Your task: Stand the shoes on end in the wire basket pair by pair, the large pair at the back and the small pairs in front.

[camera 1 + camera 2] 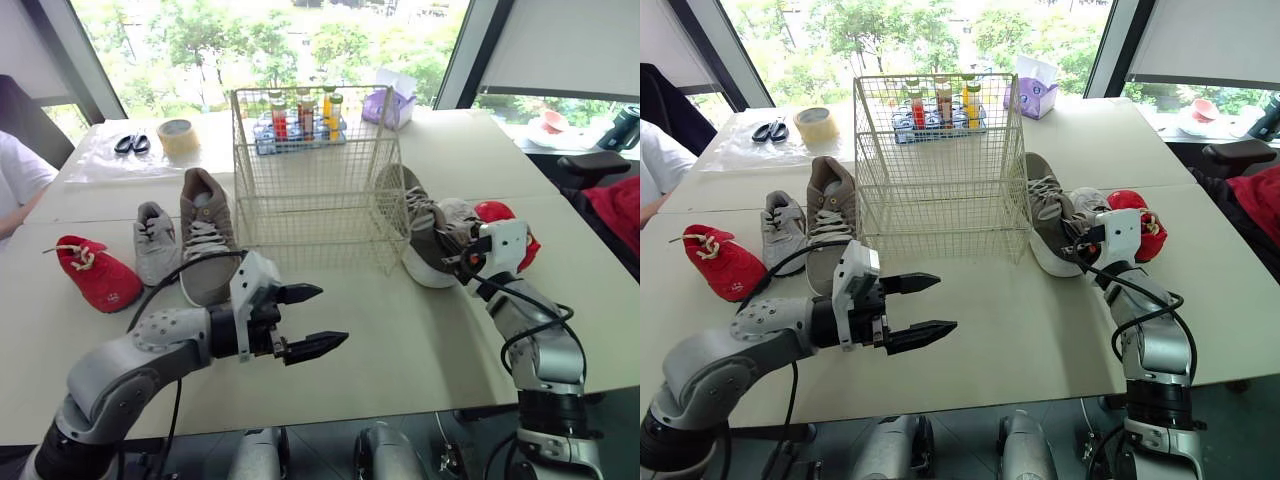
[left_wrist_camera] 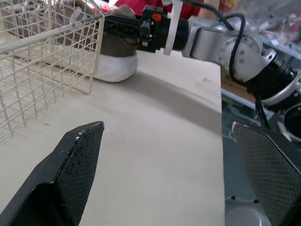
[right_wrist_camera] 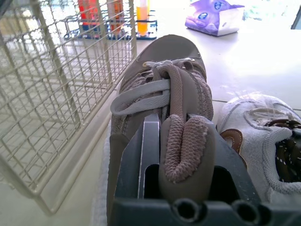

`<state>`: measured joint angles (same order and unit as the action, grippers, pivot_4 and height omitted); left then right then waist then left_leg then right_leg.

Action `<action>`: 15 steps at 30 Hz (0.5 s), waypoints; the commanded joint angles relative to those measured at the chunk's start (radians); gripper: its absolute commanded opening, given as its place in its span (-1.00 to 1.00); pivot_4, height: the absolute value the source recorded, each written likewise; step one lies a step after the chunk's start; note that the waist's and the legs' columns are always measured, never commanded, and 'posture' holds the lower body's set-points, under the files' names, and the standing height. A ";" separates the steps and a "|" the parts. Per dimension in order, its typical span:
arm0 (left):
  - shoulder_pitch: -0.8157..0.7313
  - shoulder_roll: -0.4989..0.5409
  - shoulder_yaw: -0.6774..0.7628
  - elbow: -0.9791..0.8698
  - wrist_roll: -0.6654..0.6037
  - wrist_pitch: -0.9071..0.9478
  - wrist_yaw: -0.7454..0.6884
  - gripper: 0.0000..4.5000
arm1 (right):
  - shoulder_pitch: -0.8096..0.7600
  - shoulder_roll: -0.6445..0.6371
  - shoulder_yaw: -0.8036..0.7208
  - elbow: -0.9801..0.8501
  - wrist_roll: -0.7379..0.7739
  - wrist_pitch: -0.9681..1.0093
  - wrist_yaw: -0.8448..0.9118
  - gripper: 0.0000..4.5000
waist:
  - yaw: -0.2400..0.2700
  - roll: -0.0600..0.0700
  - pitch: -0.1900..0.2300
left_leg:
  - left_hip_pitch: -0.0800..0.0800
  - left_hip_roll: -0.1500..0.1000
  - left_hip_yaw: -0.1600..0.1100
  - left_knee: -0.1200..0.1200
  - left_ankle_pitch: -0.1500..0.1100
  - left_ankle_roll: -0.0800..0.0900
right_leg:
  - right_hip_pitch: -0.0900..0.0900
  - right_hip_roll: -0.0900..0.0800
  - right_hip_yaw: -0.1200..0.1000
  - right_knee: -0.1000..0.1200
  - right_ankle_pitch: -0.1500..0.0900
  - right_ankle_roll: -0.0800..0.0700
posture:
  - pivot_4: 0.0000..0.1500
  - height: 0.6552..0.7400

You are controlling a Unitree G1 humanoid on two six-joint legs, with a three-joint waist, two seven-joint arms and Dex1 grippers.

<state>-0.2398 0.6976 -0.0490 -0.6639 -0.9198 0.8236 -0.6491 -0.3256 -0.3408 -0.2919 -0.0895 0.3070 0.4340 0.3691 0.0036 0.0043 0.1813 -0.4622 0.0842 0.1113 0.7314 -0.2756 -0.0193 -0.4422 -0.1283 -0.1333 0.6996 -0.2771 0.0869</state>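
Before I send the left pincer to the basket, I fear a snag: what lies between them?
Just bare table between the left pincer and the basket, seen in the left eye view.

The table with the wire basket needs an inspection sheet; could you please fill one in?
Surface: table bare in front.
Job's things: wire basket upright, no shoes inside; left brown shoe, left grey shoe, left red shoe lying to its left; right brown shoe, right grey shoe, right red shoe to its right.
Clutter: scissors, tape roll, bottle rack, tissue pack at the back.
End effectors: left end effector open above the table; right end effector shut on the right brown shoe.
Cables: left arm cable and right arm cable loop loose.
Surroundings: person seated at left; windows behind.
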 commanded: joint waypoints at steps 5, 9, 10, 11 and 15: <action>-0.254 0.041 0.184 0.115 -0.266 0.062 -0.047 1.00 | -0.252 -0.193 -0.147 -0.261 0.083 0.123 -0.109 -0.84 | 0.012 0.008 0.005 | -0.003 -0.001 0.000 0.000 0.001 0.000 | -0.003 0.000 0.000 0.000 0.000 0.000 | 1.00 -0.42; -0.423 0.057 0.267 0.295 -0.374 0.092 -0.050 1.00 | -0.369 -0.348 -0.166 -0.274 0.094 0.134 -0.065 -0.84 | 0.008 0.007 0.006 | -0.002 -0.001 0.000 -0.001 0.000 0.000 | -0.001 0.000 -0.001 -0.001 -0.001 0.001 | 1.00 -0.42; -0.475 0.060 0.287 0.354 -0.379 0.090 -0.045 1.00 | -0.408 -0.386 -0.167 -0.260 0.099 0.119 -0.042 -0.84 | 0.006 0.007 0.006 | -0.002 -0.001 0.000 -0.001 0.000 0.000 | -0.001 0.000 -0.001 -0.001 -0.001 0.001 | 1.00 -0.42; -0.541 0.063 0.306 0.433 -0.373 0.087 -0.030 1.00 | -0.453 -0.429 -0.163 -0.241 0.114 0.100 0.003 -0.84 | 0.005 0.007 0.006 | -0.002 -0.001 0.000 -0.001 0.000 0.000 | -0.001 0.000 0.000 -0.001 -0.001 0.001 | 1.00 -0.42; -0.811 0.118 0.308 0.766 -0.317 0.159 -0.019 1.00 | -0.574 -0.585 -0.089 -0.200 0.178 0.068 0.244 -0.84 | 0.001 0.007 0.007 | -0.002 -0.001 0.001 -0.002 0.000 0.000 | -0.002 0.000 0.000 0.000 -0.001 0.001 | 1.00 -0.42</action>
<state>-1.0000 0.7910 0.2247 0.0248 -1.2548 0.9673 -0.6600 -0.8495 -0.8908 -0.3887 -0.2525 0.4447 0.5489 0.5238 0.0042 0.0111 0.1881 -0.4640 0.0832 0.1122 0.7285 -0.2751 -0.0196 -0.4450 -0.1283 -0.1333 0.6990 -0.2780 0.0884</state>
